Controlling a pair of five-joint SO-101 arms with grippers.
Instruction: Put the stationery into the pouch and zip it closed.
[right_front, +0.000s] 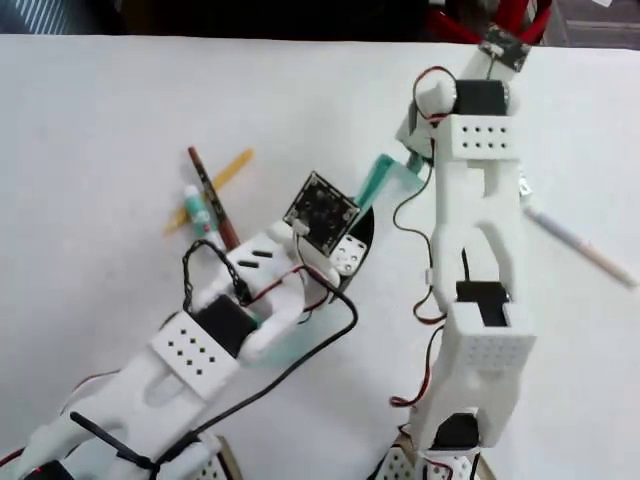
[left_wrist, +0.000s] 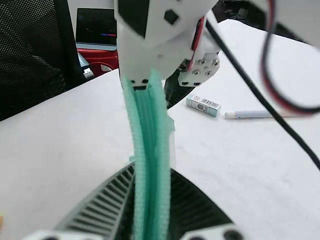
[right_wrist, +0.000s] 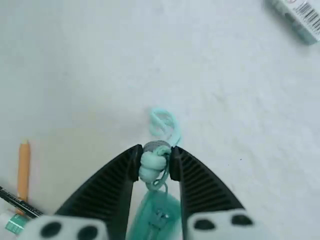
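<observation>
White table (right_front: 100, 100) from above, two arms coming in from six o'clock, and the teal pouch (right_front: 383, 178) stretched between them near the middle. The left gripper (left_wrist: 150, 172) is clenched on the pouch, black fingers (left_wrist: 112, 192) pressing either side of the mesh fabric, which runs as a narrow band away from the camera up to the other arm's white body. The right gripper (right_wrist: 154, 152) is clamped too, pinching the zip pull (right_wrist: 154, 161) between its fingertips, with a loop of teal cord (right_wrist: 162, 122) curling out past them and the pouch end hanging just beneath.

Out on the table at nine o'clock from the pouch there's a small cluster. An orange pencil (right_front: 215, 185) and a dark pencil (right_front: 210, 195) lie crossed over each other, and a small tube (right_front: 197, 208) with a green cap rests right against them. Over at three o'clock, beyond the right arm, a pen (right_front: 575, 240) lies on a slant, well apart from the pouch. From the left wrist, an eraser (left_wrist: 204, 105) sits just beside that pen's tip. All of it is on bare table, outside the pouch. Whether the zip is open or shut, I can't tell.
</observation>
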